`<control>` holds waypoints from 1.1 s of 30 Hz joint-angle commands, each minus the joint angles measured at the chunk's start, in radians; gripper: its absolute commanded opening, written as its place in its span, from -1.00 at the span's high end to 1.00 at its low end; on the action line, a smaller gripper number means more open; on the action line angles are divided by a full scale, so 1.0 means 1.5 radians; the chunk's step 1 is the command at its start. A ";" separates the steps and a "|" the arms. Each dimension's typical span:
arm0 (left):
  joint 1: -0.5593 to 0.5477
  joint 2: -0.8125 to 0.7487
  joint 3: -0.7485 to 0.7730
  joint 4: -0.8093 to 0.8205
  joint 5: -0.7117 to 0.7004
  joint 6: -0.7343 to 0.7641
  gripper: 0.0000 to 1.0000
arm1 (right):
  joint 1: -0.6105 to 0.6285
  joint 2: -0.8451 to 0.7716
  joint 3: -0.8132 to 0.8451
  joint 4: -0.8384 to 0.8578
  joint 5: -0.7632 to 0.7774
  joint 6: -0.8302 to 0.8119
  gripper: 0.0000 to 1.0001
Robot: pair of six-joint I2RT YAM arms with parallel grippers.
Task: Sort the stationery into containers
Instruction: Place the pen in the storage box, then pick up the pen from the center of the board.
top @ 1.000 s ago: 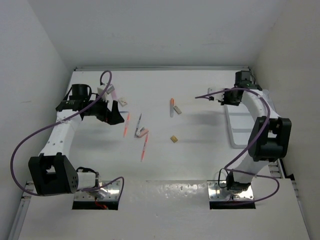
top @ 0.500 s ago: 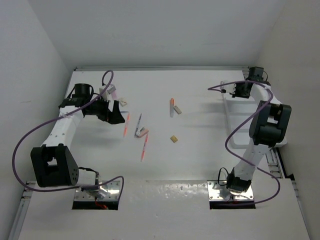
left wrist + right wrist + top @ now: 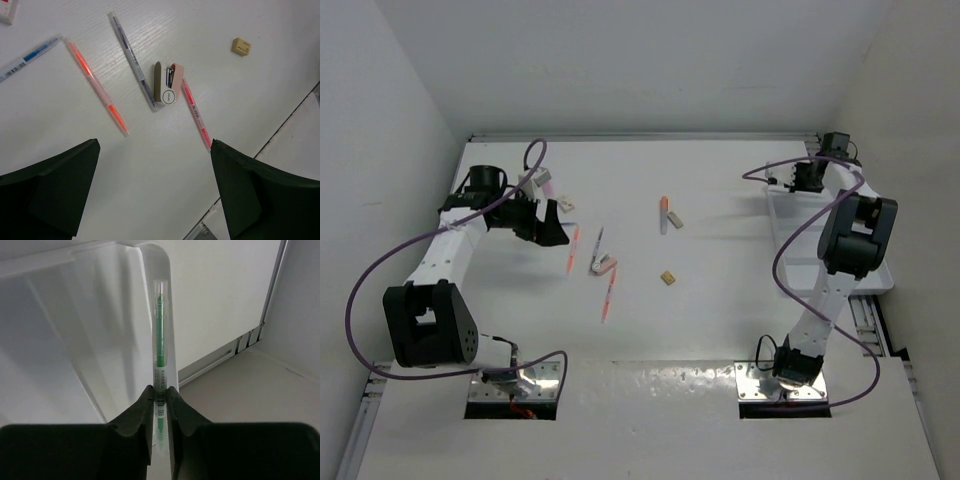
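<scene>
My right fingers (image 3: 132, 422) pinch the pale green pen (image 3: 160, 335); ahead of them it overlies a wall of the tray (image 3: 75, 330), so I'd centre it over a compartment before releasing.

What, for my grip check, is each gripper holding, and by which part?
The right gripper pinches a green pen near its labelled end, the barrel sticking out past the jaws. The left gripper is open and holds nothing.

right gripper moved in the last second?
Yes. The right gripper swung right, from over the bare table left of the tray to above the tray's far end, holding the green pen.
</scene>
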 commanded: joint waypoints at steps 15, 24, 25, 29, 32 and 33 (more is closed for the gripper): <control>0.043 -0.037 0.045 0.002 -0.111 0.101 -0.95 | 0.034 -0.106 0.009 -0.068 -0.099 0.175 0.30; 0.051 0.048 0.082 -0.027 -0.162 0.352 -0.36 | 0.163 -0.367 -0.141 -0.072 -0.187 0.753 -0.66; 0.052 0.054 0.084 -0.025 -0.156 0.413 -0.27 | 0.181 -0.378 -0.146 -0.086 -0.207 0.790 -0.74; 0.055 0.121 0.125 -0.020 -0.092 0.518 -0.04 | 0.219 -0.414 -0.172 -0.119 -0.271 0.923 -0.75; 0.055 0.191 0.160 -0.029 -0.057 0.561 0.02 | 0.241 -0.425 -0.176 -0.152 -0.300 0.950 -0.67; 0.055 0.212 0.189 -0.034 -0.050 0.567 0.03 | 0.249 -0.428 -0.177 -0.165 -0.305 0.952 -0.65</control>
